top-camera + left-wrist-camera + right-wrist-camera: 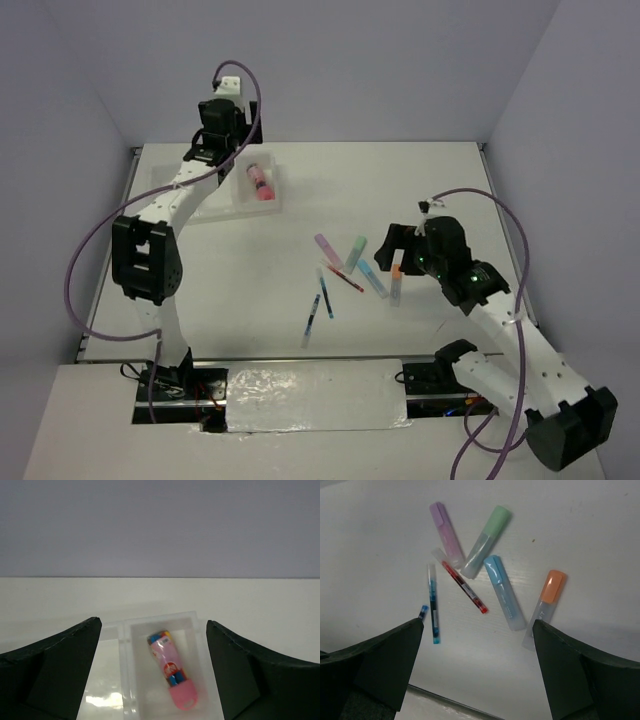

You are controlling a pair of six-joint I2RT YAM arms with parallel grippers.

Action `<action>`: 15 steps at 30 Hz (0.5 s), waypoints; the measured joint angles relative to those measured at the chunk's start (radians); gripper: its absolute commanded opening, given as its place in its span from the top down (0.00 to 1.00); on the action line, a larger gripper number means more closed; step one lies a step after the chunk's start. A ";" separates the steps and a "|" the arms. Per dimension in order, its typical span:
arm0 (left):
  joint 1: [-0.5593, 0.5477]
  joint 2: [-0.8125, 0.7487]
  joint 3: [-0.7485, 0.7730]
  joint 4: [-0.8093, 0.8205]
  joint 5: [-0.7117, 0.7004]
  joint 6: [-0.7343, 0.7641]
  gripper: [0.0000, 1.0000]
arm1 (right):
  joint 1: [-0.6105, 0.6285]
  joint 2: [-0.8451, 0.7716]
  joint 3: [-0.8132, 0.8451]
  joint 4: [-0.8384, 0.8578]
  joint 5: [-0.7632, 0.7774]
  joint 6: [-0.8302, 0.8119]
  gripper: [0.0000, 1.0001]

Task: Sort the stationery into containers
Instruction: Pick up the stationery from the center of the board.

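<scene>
One pink tube (172, 672) binned; left gripper (154, 625) wide above it.
Right gripper (477, 624), wide too, should next take the blue highlighter (505, 592) at twelve o'clock.

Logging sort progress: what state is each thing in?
Pink tube: lying in a bin.
Lilac highlighter: capped, on table.
Green highlighter: capped, on table.
Blue highlighter: capped, on table.
Orange highlighter: capped, on table.
Red pen: on table.
Blue pen: on table.
Left gripper: open, above tube.
Right gripper: open, empty.
</scene>
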 measured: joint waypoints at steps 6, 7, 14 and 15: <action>-0.025 -0.301 0.048 -0.360 -0.038 -0.277 0.01 | 0.150 0.316 0.027 0.052 0.092 -0.030 0.30; -0.025 -0.370 0.014 -0.388 -0.027 -0.310 0.01 | 0.174 0.368 0.037 0.055 0.107 -0.036 0.34; -0.048 -0.862 -0.418 -0.575 0.052 -0.439 0.01 | 0.233 0.644 0.196 0.063 0.231 -0.029 0.39; -0.053 -0.896 -0.462 -0.594 0.067 -0.439 0.01 | 0.233 0.671 0.220 0.062 0.256 -0.014 0.39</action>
